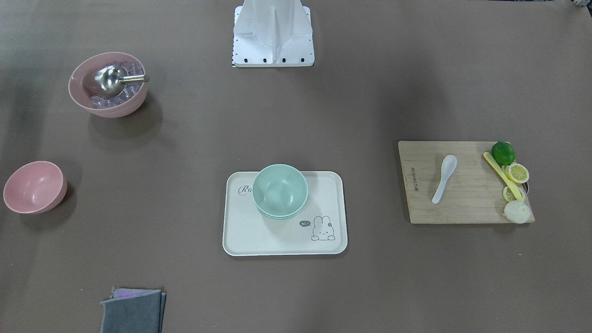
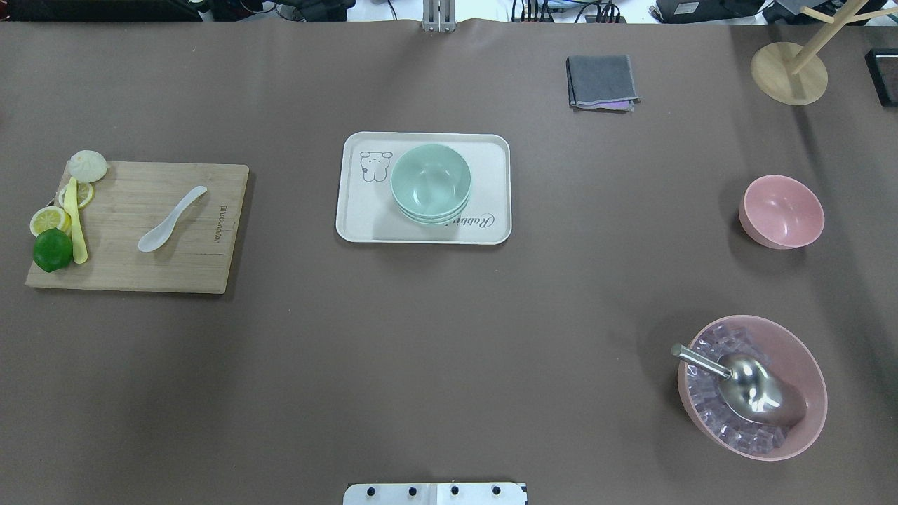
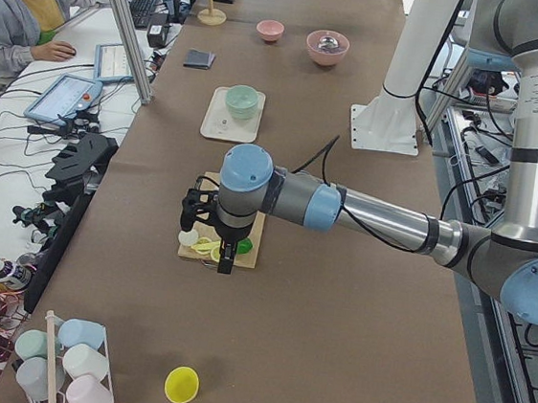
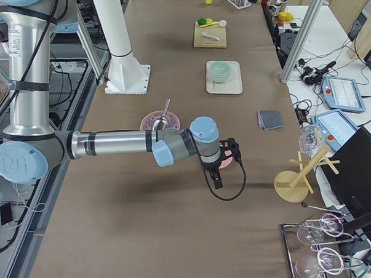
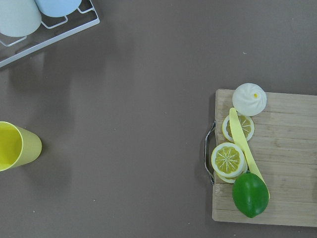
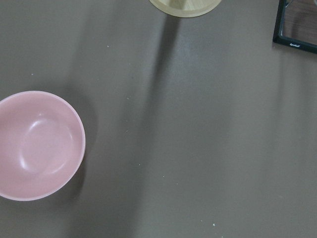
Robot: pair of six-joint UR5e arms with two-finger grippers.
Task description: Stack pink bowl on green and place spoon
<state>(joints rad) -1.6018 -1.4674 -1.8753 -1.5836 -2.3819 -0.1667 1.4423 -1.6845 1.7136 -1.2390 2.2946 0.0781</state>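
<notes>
An empty pink bowl [image 1: 34,186] stands alone on the brown table, also in the overhead view [image 2: 781,210] and at the left of the right wrist view [image 6: 37,144]. A stack of green bowls [image 1: 280,191] sits on a cream tray [image 1: 240,231]. A white spoon [image 1: 444,178] lies on a wooden cutting board [image 1: 421,208]. My left gripper [image 3: 220,264] hangs above the board's outer end. My right gripper [image 4: 217,181] hangs near the pink bowl. Both show only in the side views, so I cannot tell whether they are open or shut.
A larger pink bowl [image 2: 807,421] holds ice cubes and a metal scoop [image 2: 744,382]. A lime [image 1: 502,152], lemon slices, a yellow utensil and a white bun lie on the board's end. A grey cloth [image 2: 602,82], a wooden stand [image 2: 789,73] and a yellow cup [image 5: 15,146] stand around.
</notes>
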